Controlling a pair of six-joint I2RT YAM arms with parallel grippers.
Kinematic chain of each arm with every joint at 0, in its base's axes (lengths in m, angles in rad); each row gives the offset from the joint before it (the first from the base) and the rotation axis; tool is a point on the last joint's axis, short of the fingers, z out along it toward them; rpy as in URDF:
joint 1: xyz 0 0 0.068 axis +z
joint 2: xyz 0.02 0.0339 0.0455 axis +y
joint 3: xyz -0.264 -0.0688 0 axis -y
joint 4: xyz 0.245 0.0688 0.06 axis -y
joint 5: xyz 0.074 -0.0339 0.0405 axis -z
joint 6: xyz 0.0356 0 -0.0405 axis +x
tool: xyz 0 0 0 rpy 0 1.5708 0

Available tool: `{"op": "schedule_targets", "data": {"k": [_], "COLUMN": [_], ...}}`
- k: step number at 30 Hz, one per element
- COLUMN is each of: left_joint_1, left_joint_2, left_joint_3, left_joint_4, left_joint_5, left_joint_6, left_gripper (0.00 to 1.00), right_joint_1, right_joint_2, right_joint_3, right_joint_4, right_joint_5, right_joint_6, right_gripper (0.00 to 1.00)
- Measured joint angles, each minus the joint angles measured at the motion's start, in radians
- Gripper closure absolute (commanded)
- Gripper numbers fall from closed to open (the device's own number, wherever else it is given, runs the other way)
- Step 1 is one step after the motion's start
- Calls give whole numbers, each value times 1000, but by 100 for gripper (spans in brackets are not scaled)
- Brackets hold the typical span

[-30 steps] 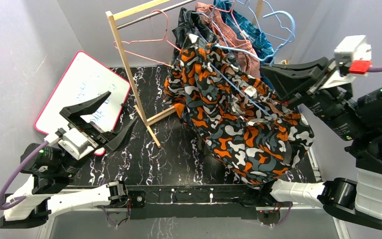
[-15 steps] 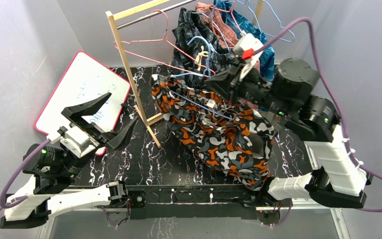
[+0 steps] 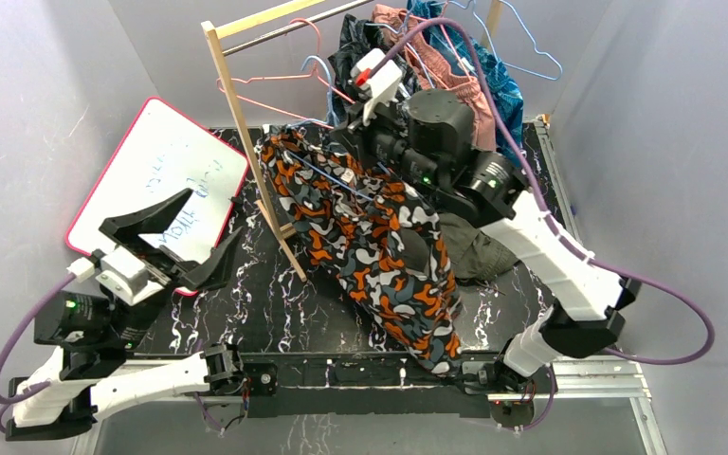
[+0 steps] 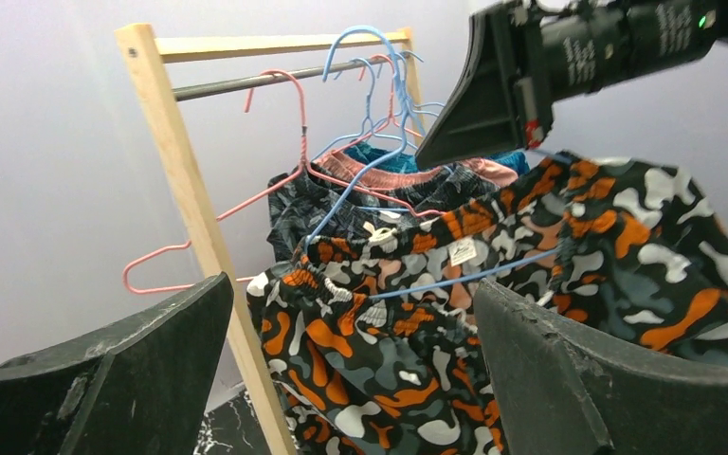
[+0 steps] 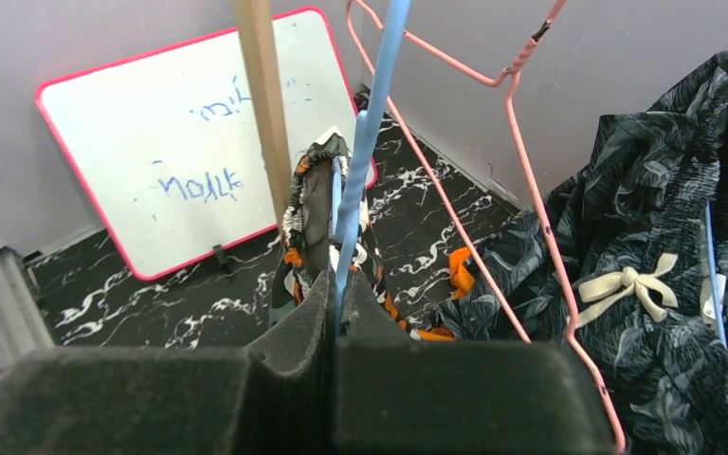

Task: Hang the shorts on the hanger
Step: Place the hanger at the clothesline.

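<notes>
Because the shorts [image 3: 379, 246] already drape over the hanger [image 5: 365, 161], the right gripper [image 5: 334, 313] presses its jaws together on the hanger's thin blue wire, apparently to carry both toward the clothes rack [image 3: 242, 142]. The camouflage fabric hangs just below and in front of that gripper, trailing toward the near edge of the table [image 3: 332, 303]. Its waistband sits beside the rack's wooden post. The left gripper [image 3: 216, 216] hovers well apart on the left, jaws spread wide and empty, near a whiteboard [image 3: 161, 161].
</notes>
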Motion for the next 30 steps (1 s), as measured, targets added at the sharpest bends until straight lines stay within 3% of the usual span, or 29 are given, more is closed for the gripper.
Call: {"op": "schedule_targets", "data": {"k": [9,25,30], "left_joint_1": [0,0,0], "left_joint_2": [-33,-64,-83], "left_joint_3": [-1,-59,-93], "left_joint_4": [-29,-39,-38], "left_joint_5": [-31,-54,-63], "left_joint_6": [-43,-105,-128], "left_gripper": [2,2,2], "right_joint_1": [-13,-36,-56], "right_joint_2": [104,104,115], "right_joint_3": [13,-117,-133], "right_joint_4": [143,472,499], "right_joint_5": [48,107,103], "right_joint_6": [19,57,83], "right_gripper": [100,100,100]}}
